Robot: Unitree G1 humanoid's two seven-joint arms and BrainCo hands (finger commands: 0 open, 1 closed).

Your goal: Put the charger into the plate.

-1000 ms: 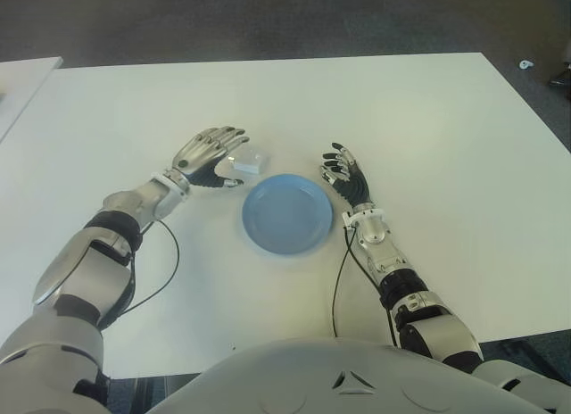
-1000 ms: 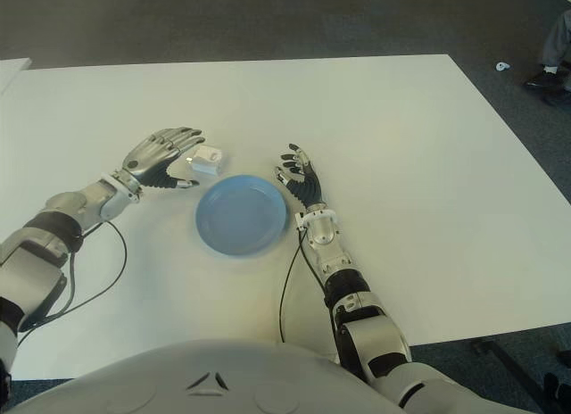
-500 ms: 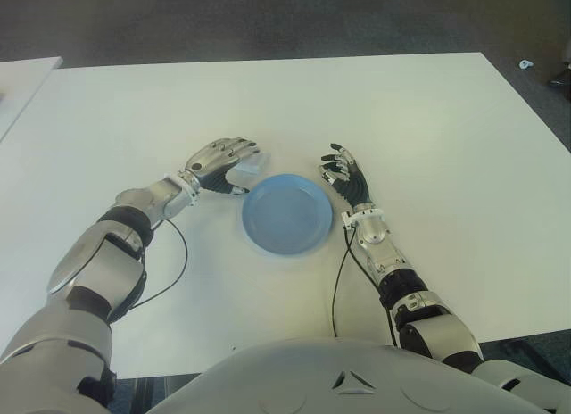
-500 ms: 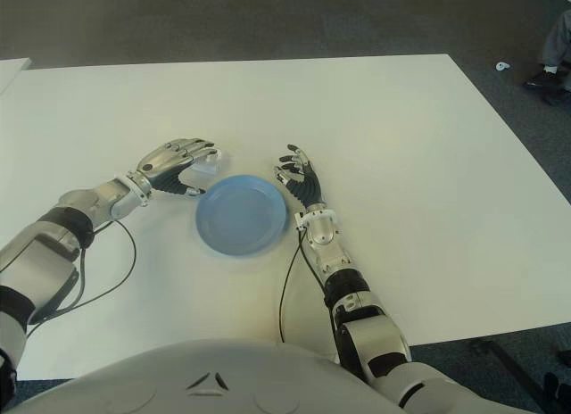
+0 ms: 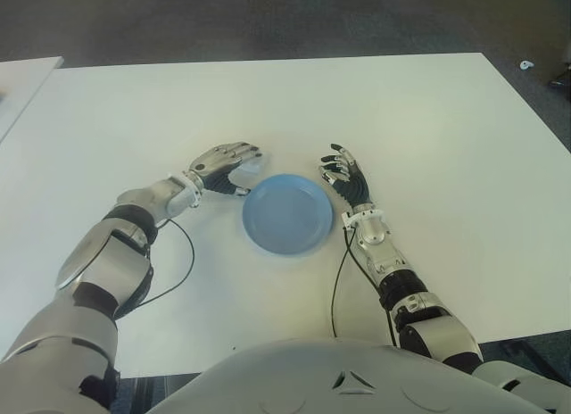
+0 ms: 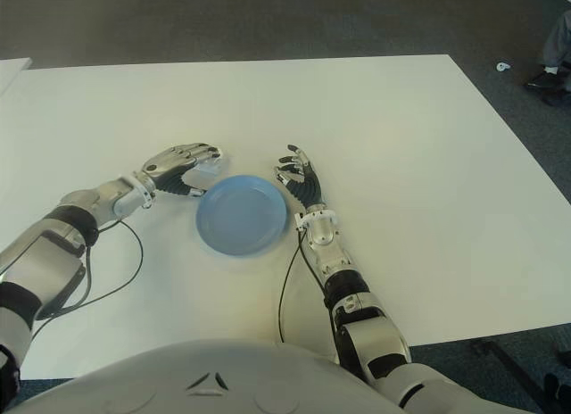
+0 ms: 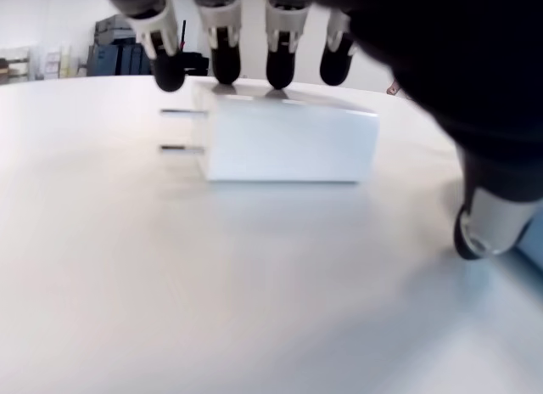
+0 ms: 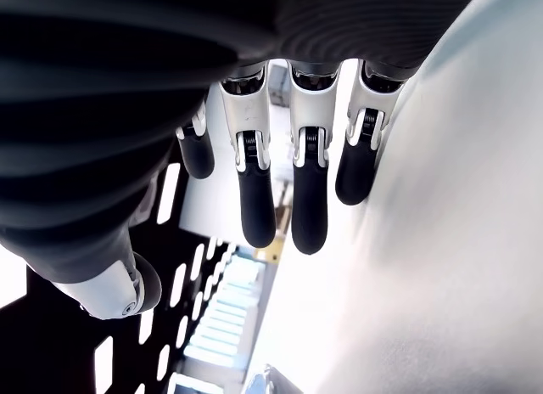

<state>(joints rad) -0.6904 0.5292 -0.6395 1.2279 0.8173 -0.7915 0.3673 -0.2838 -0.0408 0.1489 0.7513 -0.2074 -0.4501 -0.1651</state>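
The white charger (image 7: 288, 143) lies on the white table (image 5: 428, 137) with its two prongs pointing sideways, just left of the blue plate (image 5: 287, 214). My left hand (image 5: 239, 169) arches over the charger and hides part of it in the eye views. In the left wrist view, the fingertips (image 7: 224, 67) touch the charger's far top edge. The thumb (image 7: 488, 228) stands on the table a little apart from it, so the hand is not closed on it. My right hand (image 5: 343, 173) shows beside the plate's right rim, fingers (image 8: 254, 207) relaxed and holding nothing. Nothing lies in the plate.
A second white table (image 5: 22, 84) shows at the far left edge. Thin black cables (image 5: 174, 262) (image 5: 337, 285) loop on the table by each forearm. A small pale object (image 5: 526, 64) lies on the dark floor beyond the table's far right corner.
My left hand has moved right and come down over the charger, which showed beside the fingers a second ago and is now partly covered. The right hand and the plate have not moved.
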